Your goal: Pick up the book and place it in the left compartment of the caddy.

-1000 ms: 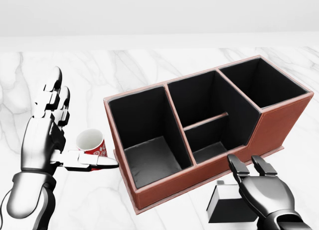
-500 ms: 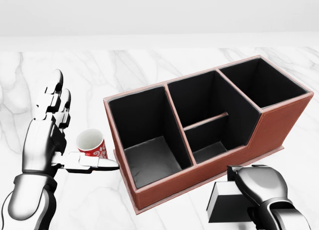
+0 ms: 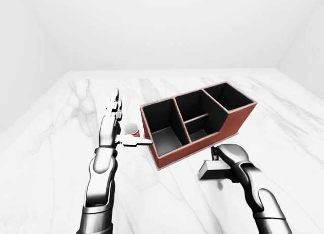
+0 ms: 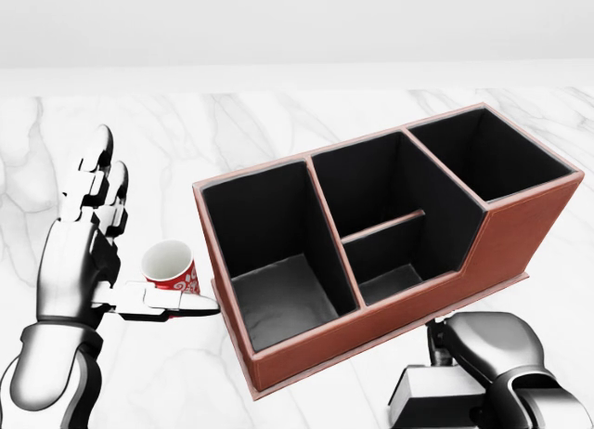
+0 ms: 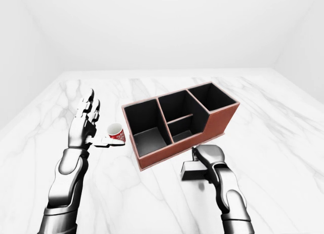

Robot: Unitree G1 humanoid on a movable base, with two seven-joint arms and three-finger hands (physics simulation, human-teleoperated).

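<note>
Honestly, the risky bit is my right hand [image 4: 492,350]: it's curled down over the book [image 3: 211,169], but I can't tell whether the fingers are really clamped on it or just draped on top. The book sits on the marble table [image 3: 61,143], just beside the near wall of the caddy [image 4: 520,234], below it in the head view. Smooth dark cover plus hard metal fingers means it could slip out on the lift, or clip that brown leathery rim on the way to the left compartment [image 4: 269,262]. My left hand [image 4: 88,243] is spread open, thumb under the little red mug [image 4: 171,266] (easy to knock over).
</note>
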